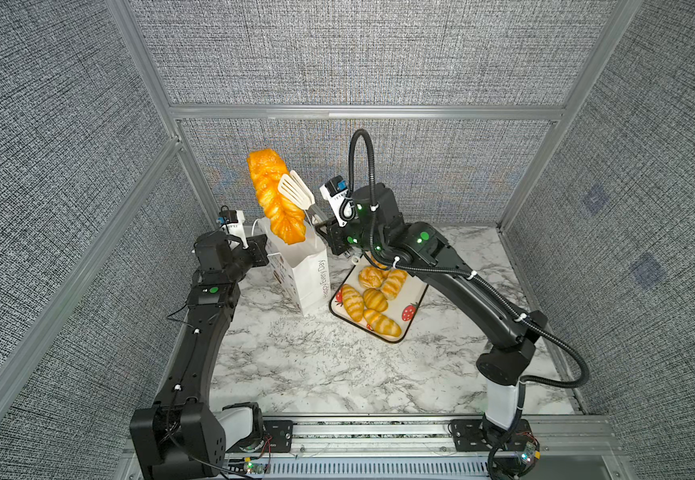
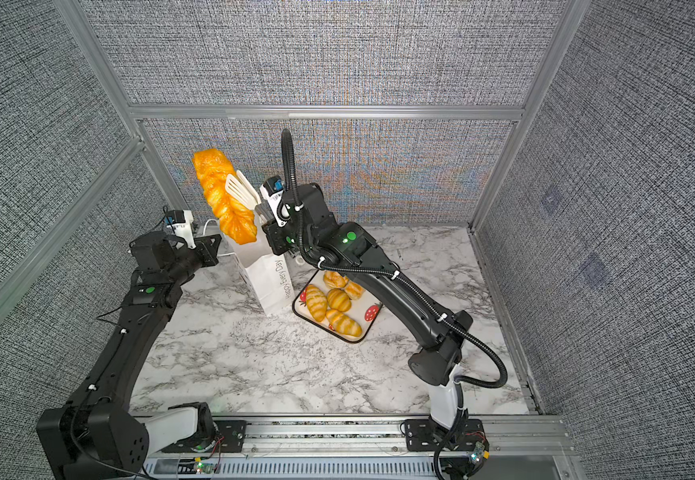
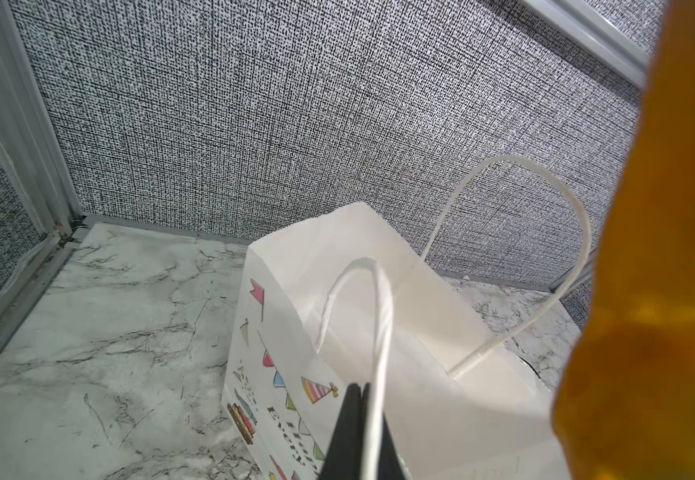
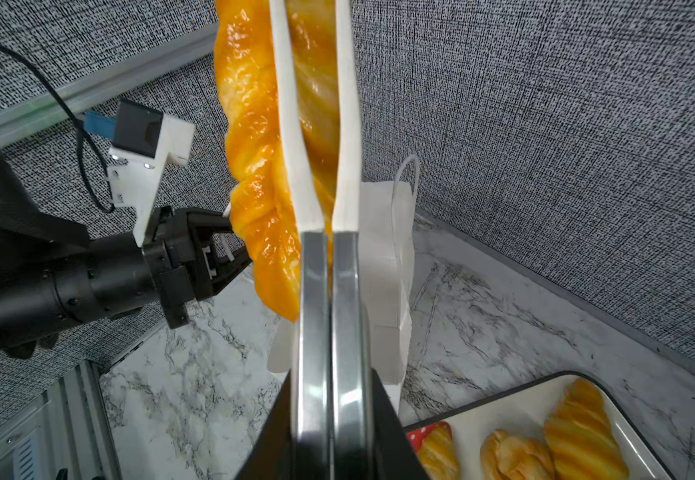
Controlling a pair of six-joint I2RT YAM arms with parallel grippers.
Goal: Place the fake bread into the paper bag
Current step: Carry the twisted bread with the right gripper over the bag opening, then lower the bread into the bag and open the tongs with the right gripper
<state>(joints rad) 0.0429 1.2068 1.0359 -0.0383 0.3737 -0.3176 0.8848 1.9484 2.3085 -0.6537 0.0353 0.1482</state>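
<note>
fake bread apparently over paper bag

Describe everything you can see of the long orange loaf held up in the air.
The long glossy golden-orange braided toy loaf looks like moulded plastic. It hangs nearly upright, slightly tilted, clamped mid-length between the white slotted blades of steel-handled tongs that the right gripper squeezes. Its lower end is at the open mouth of the white paper bag; contact with it is unclear.

Lab robot cell: grey woven wall panels, aluminium framing, marble-print tabletop.
</note>
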